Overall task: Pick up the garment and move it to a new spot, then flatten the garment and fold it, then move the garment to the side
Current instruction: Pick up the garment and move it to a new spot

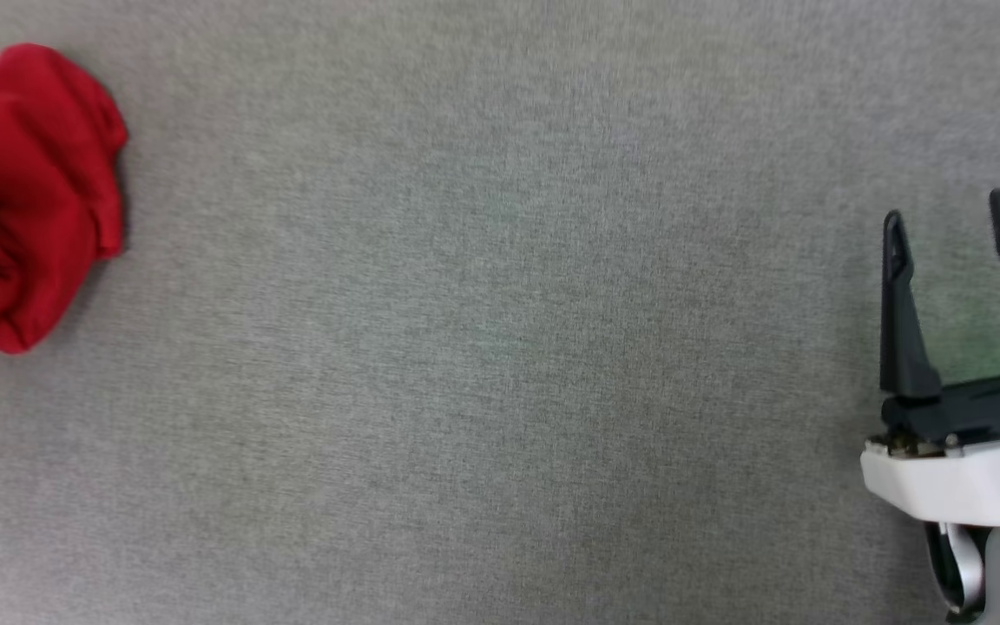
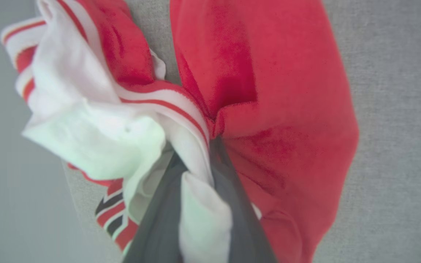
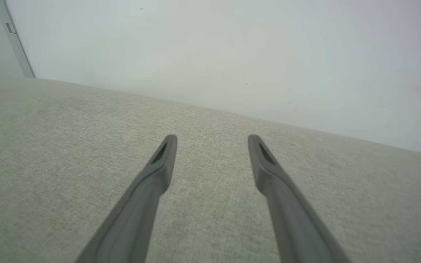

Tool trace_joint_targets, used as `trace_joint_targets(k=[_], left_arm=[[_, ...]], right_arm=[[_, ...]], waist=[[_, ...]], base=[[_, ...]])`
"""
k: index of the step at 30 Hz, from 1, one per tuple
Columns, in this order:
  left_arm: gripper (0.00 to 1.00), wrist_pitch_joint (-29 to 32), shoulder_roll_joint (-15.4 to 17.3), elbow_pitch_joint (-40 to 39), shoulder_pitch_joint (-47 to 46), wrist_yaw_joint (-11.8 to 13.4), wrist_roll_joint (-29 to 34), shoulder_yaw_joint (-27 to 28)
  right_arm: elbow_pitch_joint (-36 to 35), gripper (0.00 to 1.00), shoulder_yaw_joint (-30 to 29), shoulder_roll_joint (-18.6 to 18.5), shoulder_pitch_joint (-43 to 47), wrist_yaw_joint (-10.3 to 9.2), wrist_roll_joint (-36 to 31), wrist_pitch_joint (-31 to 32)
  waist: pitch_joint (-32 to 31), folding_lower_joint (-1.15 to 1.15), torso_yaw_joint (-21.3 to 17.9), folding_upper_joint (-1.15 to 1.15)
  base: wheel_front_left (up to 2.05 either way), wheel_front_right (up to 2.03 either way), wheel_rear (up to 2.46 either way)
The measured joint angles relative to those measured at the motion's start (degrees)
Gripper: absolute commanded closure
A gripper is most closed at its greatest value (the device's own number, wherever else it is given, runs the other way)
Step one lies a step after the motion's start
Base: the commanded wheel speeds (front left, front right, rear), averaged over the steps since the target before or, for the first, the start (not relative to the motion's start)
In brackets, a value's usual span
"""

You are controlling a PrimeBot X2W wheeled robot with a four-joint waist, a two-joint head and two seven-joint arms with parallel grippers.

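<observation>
Garment [image 1: 31, 200] is seen bunched in a red heap at the far left of the grey cloth-covered counter [image 1: 500, 347]. A white fold of it is pinched between the fingers of the left pincer [image 2: 207, 153]. The right pincer [image 1: 947, 208] is spread and empty, well apart at the right. For a clean pick-up, the lift is best made straight up and slowly, so that the thin pinch is not lost. A deeper bite of cloth may be needed if the fold slips.
</observation>
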Motion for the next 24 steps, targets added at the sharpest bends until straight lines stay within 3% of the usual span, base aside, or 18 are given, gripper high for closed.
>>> trace_joint_targets(k=[9,13,18,24], left_arm=[[1.00,-0.8,5.0,-9.6,-4.7,0.0,0.0,-3.6],[1.00,0.7,5.0,-15.2,-9.0,0.0,0.4,-6.5],[1.00,4.0,1.7,-20.9,-14.9,0.0,1.6,-11.4],[1.00,6.7,-4.6,-25.0,-21.6,0.0,2.1,-18.1]], right_arm=[[3.6,0.00,-0.4,0.0,3.2,0.00,2.5,0.0],[4.9,0.00,-0.4,0.0,3.9,0.00,3.8,0.0],[6.2,0.00,-0.1,0.0,5.2,0.00,5.3,0.0],[7.3,0.00,0.4,0.0,6.8,0.00,7.2,0.0]], waist=[[-7.8,-0.01,-0.1,0.00],[-10.9,-0.01,-1.0,0.00],[-13.8,-0.01,-3.6,0.00],[-16.4,-0.01,-8.6,0.00]], base=[[0.00,0.00,0.00],[0.00,0.00,0.00],[0.00,0.00,0.00],[0.00,0.00,0.00]])
